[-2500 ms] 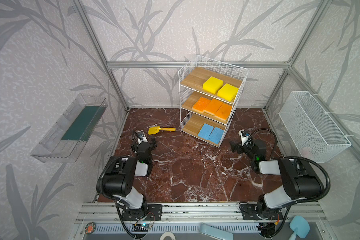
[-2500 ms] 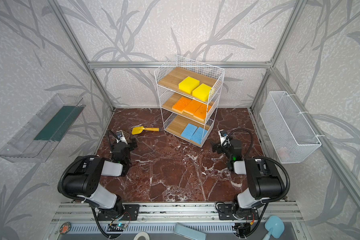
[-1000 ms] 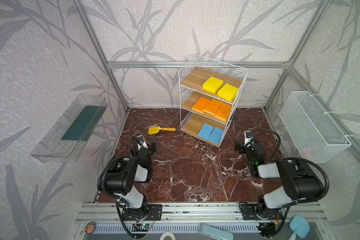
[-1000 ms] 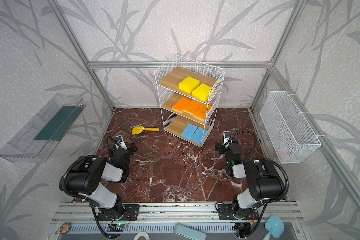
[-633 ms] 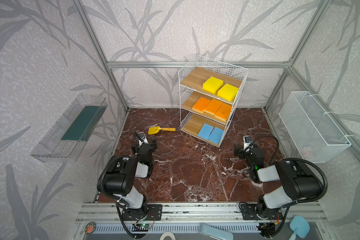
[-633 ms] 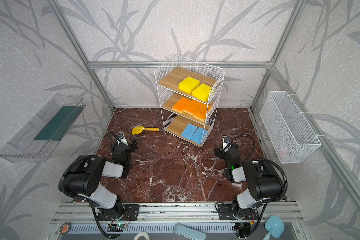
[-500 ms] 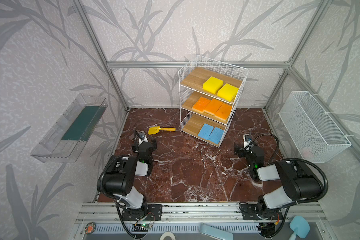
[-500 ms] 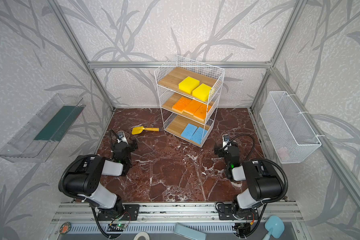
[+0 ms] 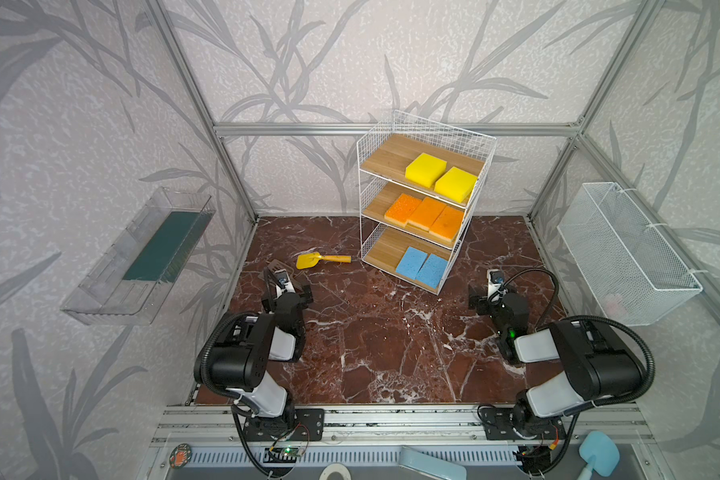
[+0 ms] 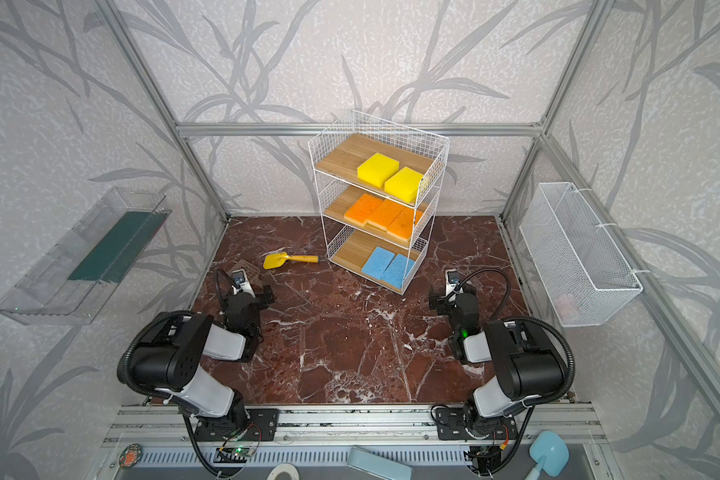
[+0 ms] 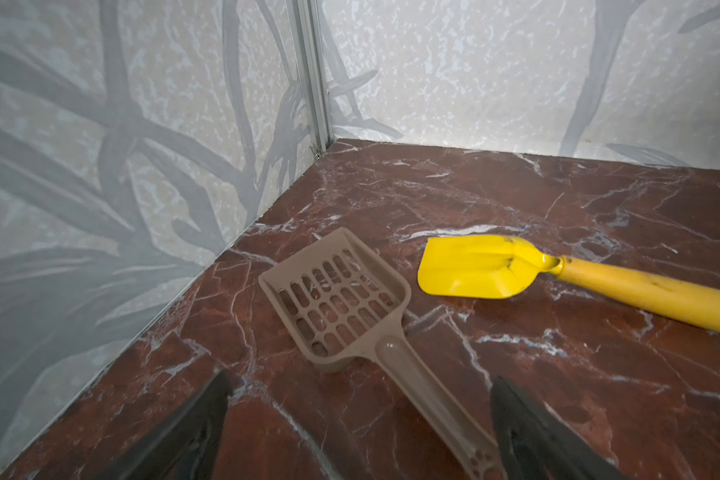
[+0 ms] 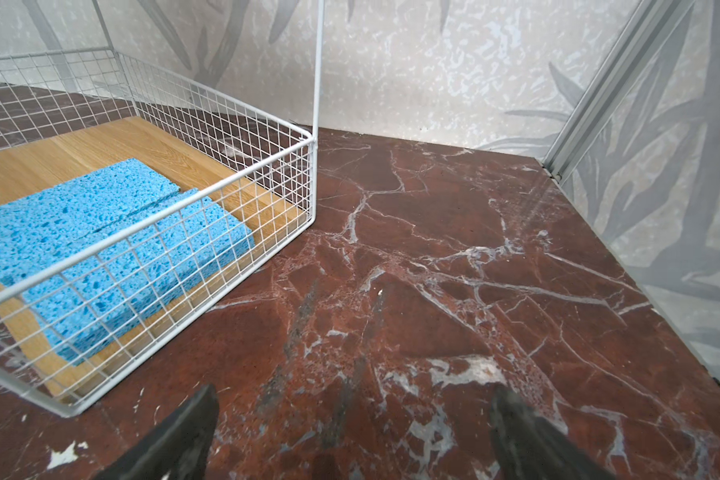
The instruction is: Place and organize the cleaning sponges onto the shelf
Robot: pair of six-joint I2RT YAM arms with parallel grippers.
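grey leaf-patterned walls enclose a red-brown marble floor.

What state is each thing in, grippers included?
yellow sponges: side by side, top tier
orange sponges: three abreast, middle tier
blue sponges: side by side, bottom tier
shelf: upright
yellow scoop: lying flat
brown slotted scoop: lying flat
left gripper: jaws open, empty
right gripper: jaws open, empty

On the red marble bench: the white wire shelf toward the back (two yellow sponges on its top board, three orange sponges on the middle, two blue sponges on the bottom), a yellow scoop just left of it, a brown slotted scoop nearby.
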